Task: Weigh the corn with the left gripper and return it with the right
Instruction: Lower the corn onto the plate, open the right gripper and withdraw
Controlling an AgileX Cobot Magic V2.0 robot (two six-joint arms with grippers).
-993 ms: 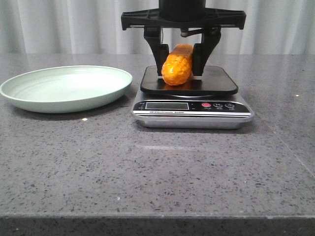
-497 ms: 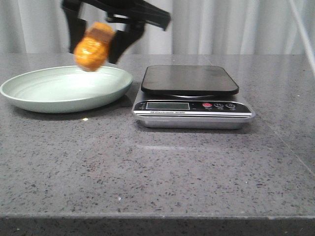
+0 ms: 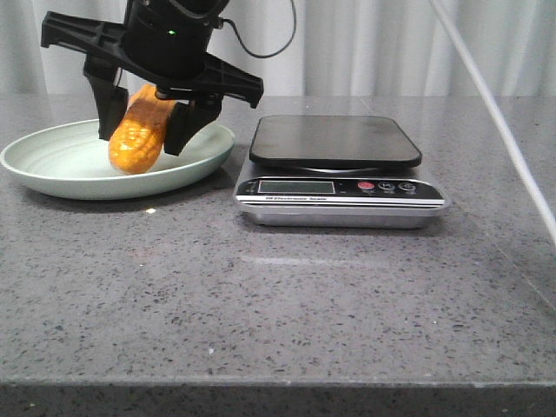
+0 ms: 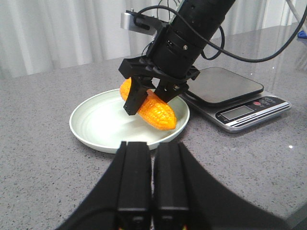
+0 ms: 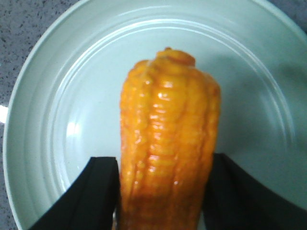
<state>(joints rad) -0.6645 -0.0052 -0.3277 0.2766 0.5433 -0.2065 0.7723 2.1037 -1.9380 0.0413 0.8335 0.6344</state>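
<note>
The orange-yellow corn (image 3: pixel 133 146) is clamped between the black fingers of my right gripper (image 3: pixel 142 135), tilted, its lower end down inside the pale green plate (image 3: pixel 35 169). I cannot tell whether it touches the plate. The right wrist view shows the corn (image 5: pixel 168 139) between the right gripper's (image 5: pixel 163 191) two pads over the plate (image 5: pixel 48 96). In the left wrist view my left gripper (image 4: pixel 153 148) is shut and empty, low over the table just in front of the plate (image 4: pixel 91 139), facing the corn (image 4: pixel 160 111).
A digital kitchen scale (image 3: pixel 334 143) with a bare black platform stands right of the plate, and shows in the left wrist view (image 4: pixel 225 86) too. A thin white cable (image 3: pixel 504 130) slants across the right side. White curtains hang behind the grey speckled table.
My right gripper lifted the corn off the scale, carried it left over the plate, and has now lowered it into the plate. The scale's platform is bare.
</note>
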